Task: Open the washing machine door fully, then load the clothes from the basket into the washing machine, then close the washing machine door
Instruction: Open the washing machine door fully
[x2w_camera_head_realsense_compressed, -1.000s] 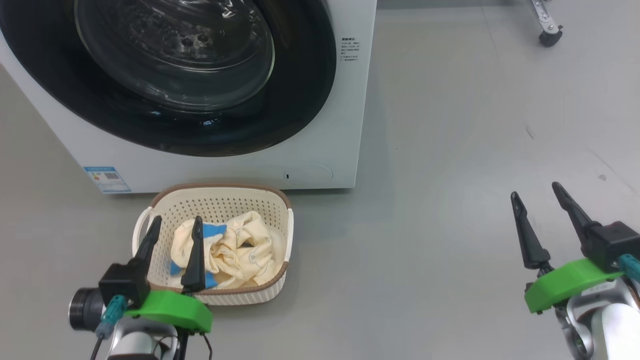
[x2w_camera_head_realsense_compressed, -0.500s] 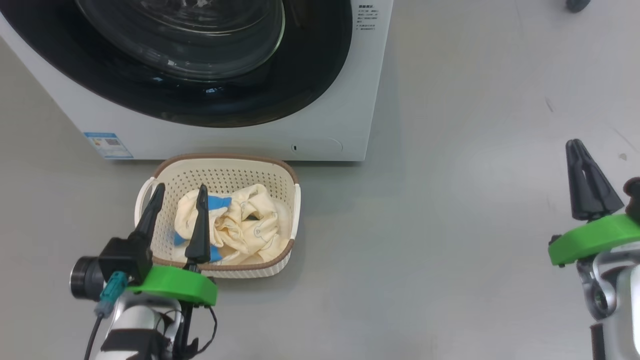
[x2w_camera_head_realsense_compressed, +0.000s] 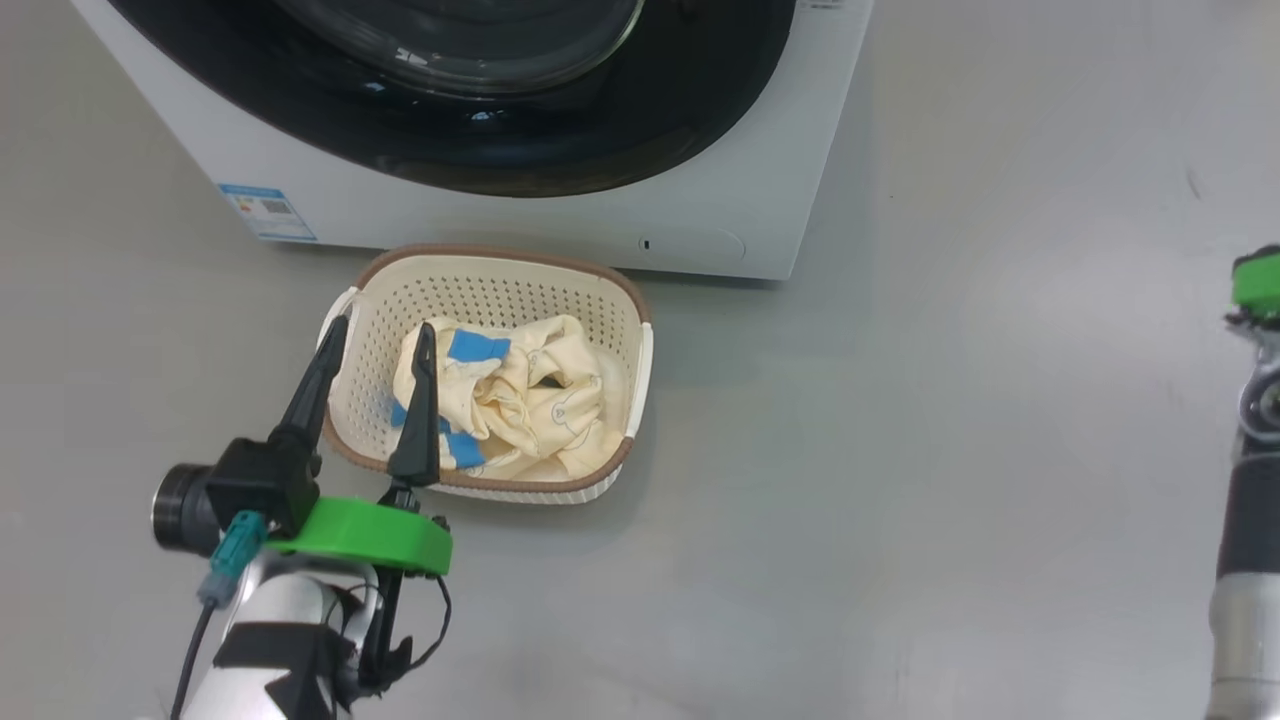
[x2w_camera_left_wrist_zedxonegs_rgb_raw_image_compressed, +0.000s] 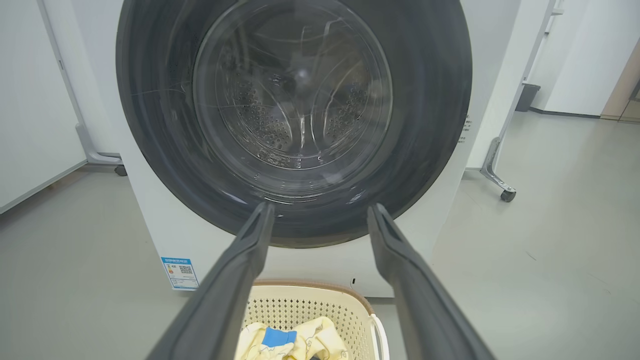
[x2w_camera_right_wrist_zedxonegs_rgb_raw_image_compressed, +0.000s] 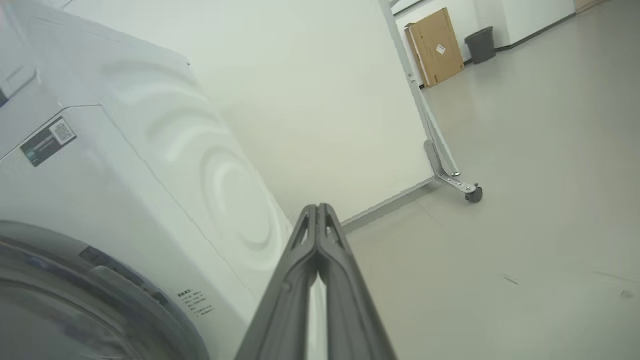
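Observation:
The white washing machine (x2w_camera_head_realsense_compressed: 760, 200) stands at the top of the head view, and its black-rimmed glass door (x2w_camera_left_wrist_zedxonegs_rgb_raw_image_compressed: 425, 125) lies flat against the front. On the floor before it sits the cream basket (x2w_camera_head_realsense_compressed: 640, 340), holding crumpled pale yellow clothes (x2w_camera_head_realsense_compressed: 530, 410) with blue patches. My left gripper (x2w_camera_head_realsense_compressed: 381, 328) hangs open over the basket's left part, holding nothing. Its fingers (x2w_camera_left_wrist_zedxonegs_rgb_raw_image_compressed: 240, 270) frame the door's lower rim in the left wrist view. My right gripper (x2w_camera_right_wrist_zedxonegs_rgb_raw_image_compressed: 318, 206) is shut on nothing, out beside the machine's right side (x2w_camera_right_wrist_zedxonegs_rgb_raw_image_compressed: 150, 175), pointing past it.
Grey floor spreads to the right of the machine. A white rolling partition stands behind it, with a caster leg (x2w_camera_right_wrist_zedxonegs_rgb_raw_image_compressed: 472, 192) on the floor. A cardboard box (x2w_camera_right_wrist_zedxonegs_rgb_raw_image_compressed: 434, 47) and a dark bin (x2w_camera_right_wrist_zedxonegs_rgb_raw_image_compressed: 479, 44) stand far back. The right arm's green mount (x2w_camera_head_realsense_compressed: 1258, 285) is at the frame edge.
My right gripper has shut and its fingers have left the head view at the right edge. The head camera has shifted, sliding the scene in the picture. The left gripper stays open.

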